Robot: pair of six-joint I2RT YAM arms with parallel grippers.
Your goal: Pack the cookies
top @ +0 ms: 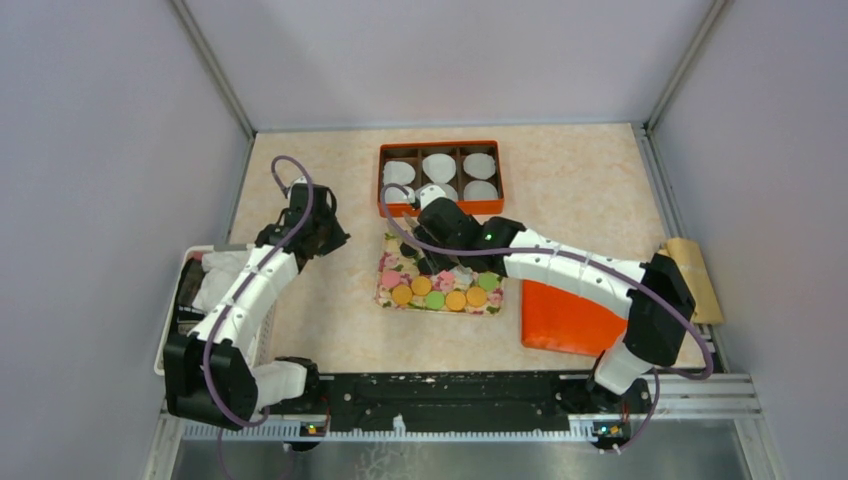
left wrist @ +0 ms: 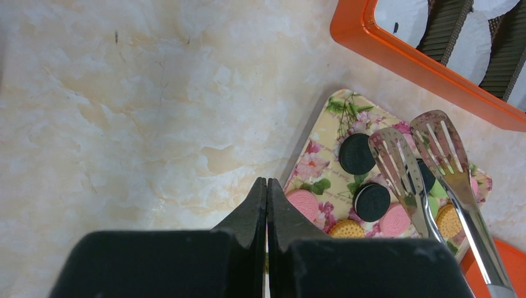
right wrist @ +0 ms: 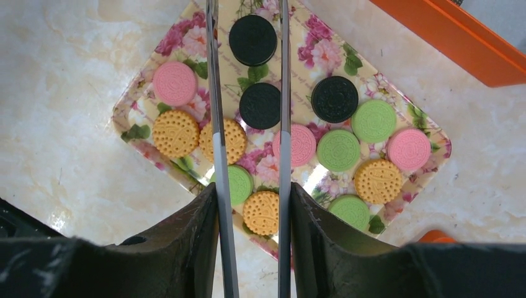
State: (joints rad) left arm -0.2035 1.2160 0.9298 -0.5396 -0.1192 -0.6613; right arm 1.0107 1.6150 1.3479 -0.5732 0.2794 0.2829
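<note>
The right gripper was clamped on metal tongs, the cookies lying on a floral tray just beyond its fingertips. The left gripper sat pressed together, tray to its right.

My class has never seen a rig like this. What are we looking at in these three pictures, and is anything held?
Two robot arms sit at a table's near edge. One picture looks down from above; the other two come from wrist cameras. On the marbled table lie a floral rectangular tray of round cookies in black, pink, green and orange, and an orange box with white paper cups. The right gripper holds slotted metal tongs above the tray. The left gripper is shut, empty.
</note>
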